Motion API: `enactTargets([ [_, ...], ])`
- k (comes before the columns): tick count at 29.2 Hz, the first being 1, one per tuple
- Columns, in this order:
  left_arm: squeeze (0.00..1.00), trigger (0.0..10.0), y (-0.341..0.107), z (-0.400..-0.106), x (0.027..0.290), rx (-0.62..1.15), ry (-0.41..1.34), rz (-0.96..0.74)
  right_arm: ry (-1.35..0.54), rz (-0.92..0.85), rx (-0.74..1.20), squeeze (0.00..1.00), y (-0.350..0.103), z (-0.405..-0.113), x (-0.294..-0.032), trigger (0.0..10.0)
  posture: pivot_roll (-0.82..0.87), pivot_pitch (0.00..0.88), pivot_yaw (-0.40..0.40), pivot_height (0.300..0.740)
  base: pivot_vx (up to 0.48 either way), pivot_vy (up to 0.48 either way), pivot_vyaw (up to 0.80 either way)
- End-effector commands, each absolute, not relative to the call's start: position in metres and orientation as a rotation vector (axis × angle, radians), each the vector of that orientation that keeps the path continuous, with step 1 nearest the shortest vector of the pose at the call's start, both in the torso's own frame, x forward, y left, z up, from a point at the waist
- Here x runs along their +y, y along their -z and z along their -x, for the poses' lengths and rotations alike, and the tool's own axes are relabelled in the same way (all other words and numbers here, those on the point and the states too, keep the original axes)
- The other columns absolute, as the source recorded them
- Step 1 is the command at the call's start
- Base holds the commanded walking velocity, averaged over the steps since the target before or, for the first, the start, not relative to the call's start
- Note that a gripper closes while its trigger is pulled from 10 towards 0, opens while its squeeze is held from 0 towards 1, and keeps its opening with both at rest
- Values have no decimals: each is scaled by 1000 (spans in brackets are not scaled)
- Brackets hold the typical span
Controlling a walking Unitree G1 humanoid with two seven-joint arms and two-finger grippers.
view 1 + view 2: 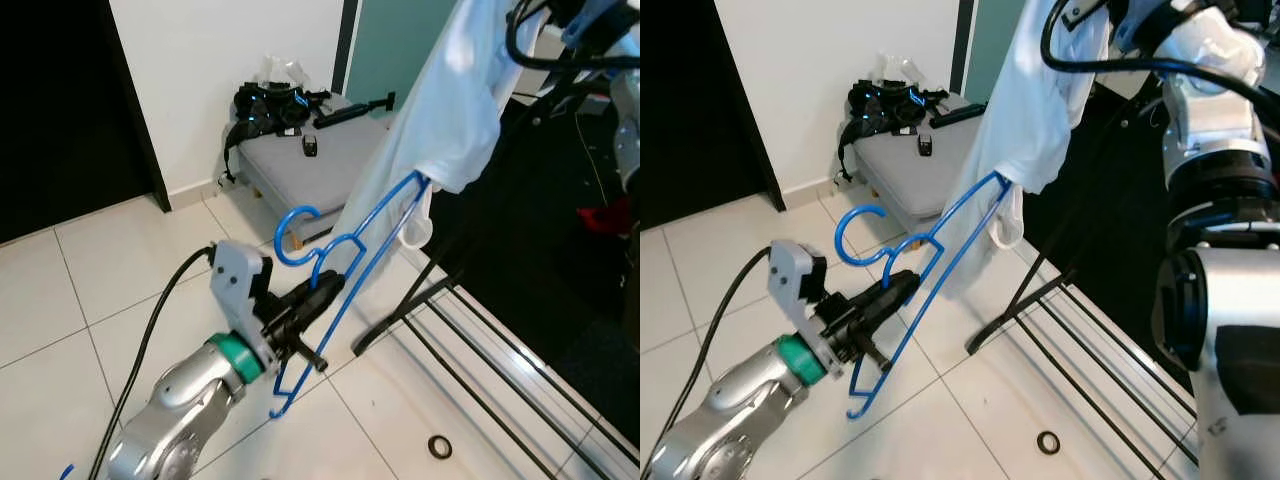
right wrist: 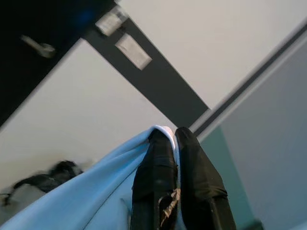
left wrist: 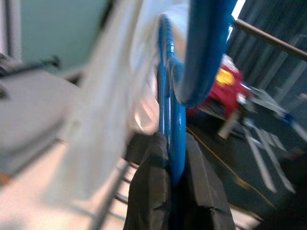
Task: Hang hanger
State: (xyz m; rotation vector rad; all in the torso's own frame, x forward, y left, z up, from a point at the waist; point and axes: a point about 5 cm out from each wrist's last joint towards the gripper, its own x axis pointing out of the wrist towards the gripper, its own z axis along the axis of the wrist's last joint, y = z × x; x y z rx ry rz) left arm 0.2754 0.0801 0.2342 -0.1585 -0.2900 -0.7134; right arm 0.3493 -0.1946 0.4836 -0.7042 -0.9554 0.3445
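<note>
The left gripper [image 1: 318, 290], two long black fingers on a silver arm with a green wrist ring, reaches forward and up from low on the robot's left. Its fingers are pinched narrowly on the blue plastic clothes hanger [image 1: 345, 290], gripping it just below the hook; the left wrist view shows the blue bar [image 3: 172, 129] squeezed between both pads. The hanger is tilted, its long axis running from a low end near the white tiled floor [image 1: 80, 290] up and away toward the garment, with its hook curling toward the robot's left. The far end pokes into the pale blue shirt [image 1: 450, 100].

The right gripper [image 2: 175, 139] is raised high on the right, clamped on the shirt's white-edged fabric. The shirt hangs down beside a black wire drying rack [image 1: 480, 350]. Behind stands a grey cushioned stool [image 1: 320, 165] against the wall.
</note>
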Motion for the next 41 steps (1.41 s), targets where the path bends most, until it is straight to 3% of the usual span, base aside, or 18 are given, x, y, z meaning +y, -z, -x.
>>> enactTargets([
  [1, 0, 10000, -234, -278, 82, -312, 663, 148, -351, 704, -1034, 0, -500, -337, -194, 10000, -142, 206, -12, 740, 0, 0, 0],
  [2, 0, 10000, -246, -286, 80, -374, 581, 132, -364, 712, -1023, 0, -495, -339, -193, 10000, -147, 203, -7, 740, 0, 0, 0],
  [7, 0, 10000, -254, -289, 72, -420, 558, 121, -364, 694, -1024, 0, -494, -340, -193, 10000, -149, 199, -4, 740, 0, 0, 0],
  [11, 0, 10000, -246, -277, 43, -412, 717, 73, -332, 564, -1090, 0, -507, -335, -194, 10000, -153, 194, -2, 740, 0, 0, 0],
  [16, 0, 10000, -232, -268, 27, -387, 796, 52, -326, 459, -1153, 0, -524, -326, -196, 10000, -155, 194, -4, 740, 0, 0, 0],
  [24, 0, 10000, -269, -279, 37, -494, 699, 157, -395, 575, -1020, 0, -497, -342, -194, 10000, -149, 193, -10, 740, 0, 0, 0],
  [30, 0, 10000, -301, -274, 62, -608, 629, 211, -335, 682, -881, 0, -477, -349, -220, 10000, -143, 186, -9, 740, 0, 0, 0],
  [36, 0, 10000, -303, -270, 63, -601, 645, 267, -208, 692, -870, 0, -479, -349, -234, 10000, -148, 181, -8, 740, 0, 0, 0],
  [41, 0, 10000, -304, -266, 56, -601, 682, 281, -252, 663, -817, 0, -469, -354, -234, 10000, -144, 179, -11, 740, 0, 0, 0],
])
